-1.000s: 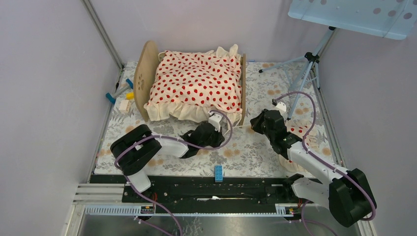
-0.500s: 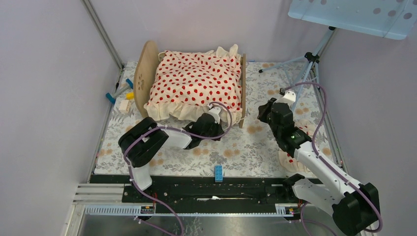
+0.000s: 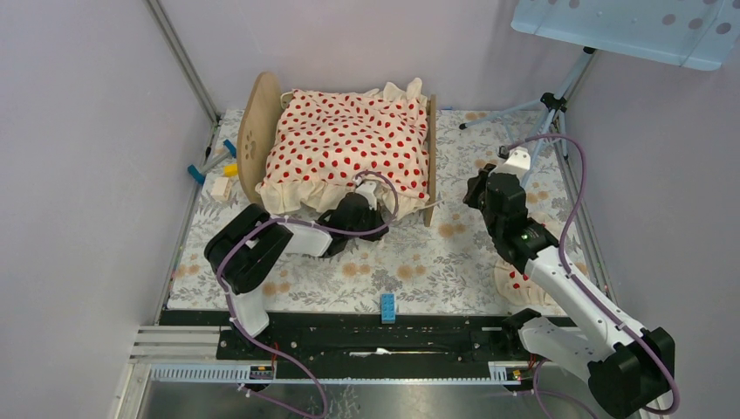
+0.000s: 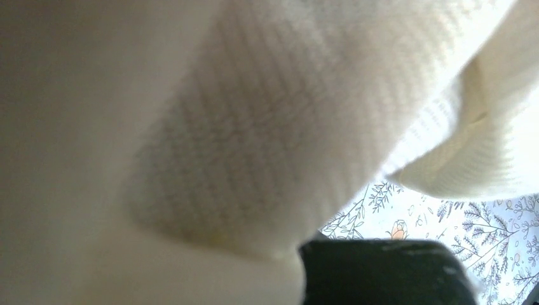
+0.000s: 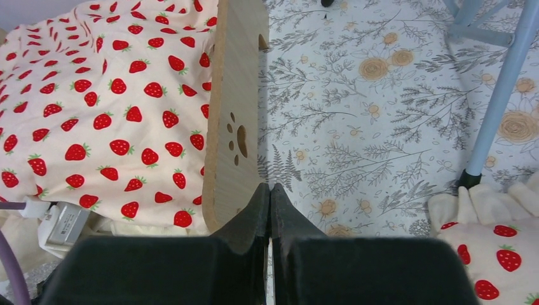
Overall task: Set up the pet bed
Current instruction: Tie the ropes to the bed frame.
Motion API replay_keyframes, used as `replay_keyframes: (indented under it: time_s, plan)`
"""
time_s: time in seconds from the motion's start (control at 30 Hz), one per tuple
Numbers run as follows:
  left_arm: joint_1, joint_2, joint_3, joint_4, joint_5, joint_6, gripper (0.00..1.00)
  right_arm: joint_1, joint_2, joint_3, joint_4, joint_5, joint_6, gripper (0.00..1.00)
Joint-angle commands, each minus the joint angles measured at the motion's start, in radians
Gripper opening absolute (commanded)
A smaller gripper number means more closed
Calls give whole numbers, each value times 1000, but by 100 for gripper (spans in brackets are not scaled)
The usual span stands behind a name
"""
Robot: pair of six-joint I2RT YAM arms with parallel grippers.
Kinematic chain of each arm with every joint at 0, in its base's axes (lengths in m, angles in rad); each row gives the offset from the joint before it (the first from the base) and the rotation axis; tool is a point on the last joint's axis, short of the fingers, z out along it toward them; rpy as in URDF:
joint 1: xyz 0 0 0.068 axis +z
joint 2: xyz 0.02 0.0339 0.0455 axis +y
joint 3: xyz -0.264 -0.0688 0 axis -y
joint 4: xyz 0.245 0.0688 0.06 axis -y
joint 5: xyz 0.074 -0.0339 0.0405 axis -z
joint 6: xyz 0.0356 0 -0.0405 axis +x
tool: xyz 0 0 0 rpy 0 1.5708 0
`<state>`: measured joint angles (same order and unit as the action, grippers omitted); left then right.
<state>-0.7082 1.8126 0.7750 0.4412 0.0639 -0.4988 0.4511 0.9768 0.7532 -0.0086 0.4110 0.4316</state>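
Pillow: the red-dotted pillow (image 3: 509, 279) lies on the tabletop (image 3: 436, 262), nearer than the right fingers, partly hidden by that arm and well apart from the bed.
Left fingers: the left gripper (image 3: 353, 212) is closed and tucked under the blanket's near frill. Cream cloth fills its wrist view, so I cannot tell whether a fold is pinched.
Right fingers: the right gripper (image 5: 270, 202) is pressed together and empty, hovering just beside the end board (image 5: 238, 108).
Pet bed: the pet bed (image 3: 253, 140) stands just beyond the left fingers and to the left of the right ones.
Blanket: the blanket (image 3: 349, 144) covers the bed from end to end.
Progress: the blanket looks laid. Judging by where it lies, the pillow is not yet placed.
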Motion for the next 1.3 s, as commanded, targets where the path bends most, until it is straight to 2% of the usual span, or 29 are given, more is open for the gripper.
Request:
replay_keyframes:
  time_s: [0.0, 0.3, 0.53, 0.67, 0.8, 0.87, 0.93, 1.0, 1.07, 1.2, 1.27]
  plan:
    - [50, 21, -5, -139, -23, 30, 0, -34, -3, 86, 22, 74, -55, 0]
    - [58, 61, 10, -154, -12, 39, 0, -77, -1, 176, 0, 74, -111, 0]
    - [77, 62, -8, -144, -10, 40, 0, -91, -22, 189, -30, 75, -131, 0]
    - [78, 76, 17, -147, 48, 76, 0, -92, -38, 162, -61, 37, -90, 0]
    - [65, 64, 43, -168, 100, 99, 19, -92, -85, 56, -84, -47, 18, 1]
    - [58, 35, 41, -177, 115, 101, 28, -93, -108, -12, -95, -93, 84, 8]
    - [51, -7, 29, -182, 139, 101, 36, -92, -122, -93, -99, -136, 136, 29]
    - [40, -54, 19, -197, 153, 103, 40, -92, -126, -144, -109, -143, 172, 43]
    - [26, -107, 4, -219, 158, 104, 48, -92, -133, -166, -124, -126, 188, 48]
    - [1, -222, -50, -243, 183, 86, 51, -92, -145, -163, -132, -93, 158, 56]
    - [-6, -289, -91, -246, 189, 60, 53, -93, -141, -155, -111, -127, 129, 57]
